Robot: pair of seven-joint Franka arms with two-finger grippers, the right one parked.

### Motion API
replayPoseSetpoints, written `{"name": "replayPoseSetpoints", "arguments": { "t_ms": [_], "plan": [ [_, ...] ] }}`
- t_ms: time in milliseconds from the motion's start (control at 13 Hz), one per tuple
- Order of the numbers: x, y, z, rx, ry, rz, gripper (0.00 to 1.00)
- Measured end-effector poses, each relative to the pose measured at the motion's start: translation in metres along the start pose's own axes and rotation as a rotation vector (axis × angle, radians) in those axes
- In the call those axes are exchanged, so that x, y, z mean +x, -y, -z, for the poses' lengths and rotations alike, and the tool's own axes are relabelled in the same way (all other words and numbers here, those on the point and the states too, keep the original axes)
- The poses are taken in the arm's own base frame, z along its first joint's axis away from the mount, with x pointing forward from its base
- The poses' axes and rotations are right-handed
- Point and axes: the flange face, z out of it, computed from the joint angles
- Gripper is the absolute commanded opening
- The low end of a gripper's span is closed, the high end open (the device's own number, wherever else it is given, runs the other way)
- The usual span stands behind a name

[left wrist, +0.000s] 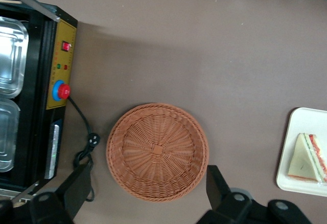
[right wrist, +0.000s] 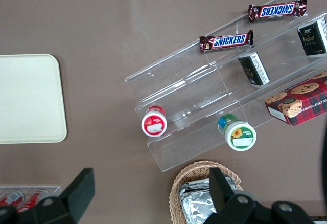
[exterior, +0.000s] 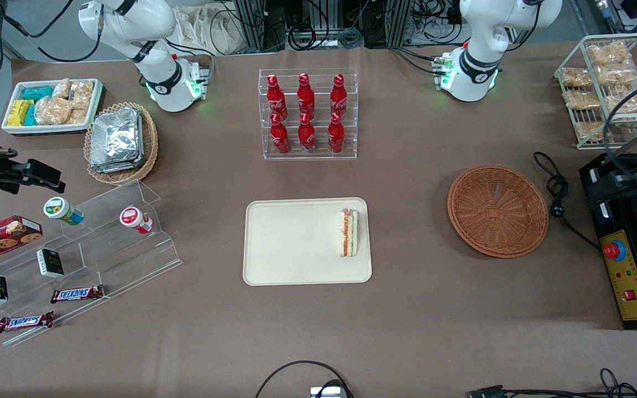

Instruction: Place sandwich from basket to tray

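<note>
Sandwich (exterior: 348, 232) lay on tray (exterior: 274, 243), well clear of gripper (left wrist: 148, 196). Gripper hung above empty basket (left wrist: 157, 151), fingers spread, holding nothing. Placement looked already done; no further reach for sandwich needed.

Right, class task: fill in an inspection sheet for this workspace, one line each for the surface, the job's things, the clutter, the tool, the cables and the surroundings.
Surface: brown table, flat, no spills seen.
Job's things: sandwich lies on the tray, near the edge toward the working arm's end; basket holds nothing.
Clutter: bottle rack, farther from the front camera than the tray; display steps with snacks and chocolate bars, foil packs and snack bin toward the parked arm's end.
Tool: left arm's tool hangs above the basket, open, holding nothing.
Cables: black cable coiled beside the basket.
Surroundings: control box and wire rack toward the working arm's end.
</note>
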Motion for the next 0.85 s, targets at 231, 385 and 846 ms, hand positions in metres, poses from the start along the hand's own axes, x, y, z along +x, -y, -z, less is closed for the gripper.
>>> {"name": "replayPoseSetpoints", "arguments": {
  "t_ms": [231, 385, 846],
  "plan": [
    [-0.012, -0.005, 0.018, -0.024, -0.014, -0.057, 1.00],
    [-0.021, -0.017, 0.027, -0.038, -0.023, -0.086, 1.00],
    [-0.049, -0.014, 0.031, -0.046, -0.003, -0.095, 1.00]
  ]
}}
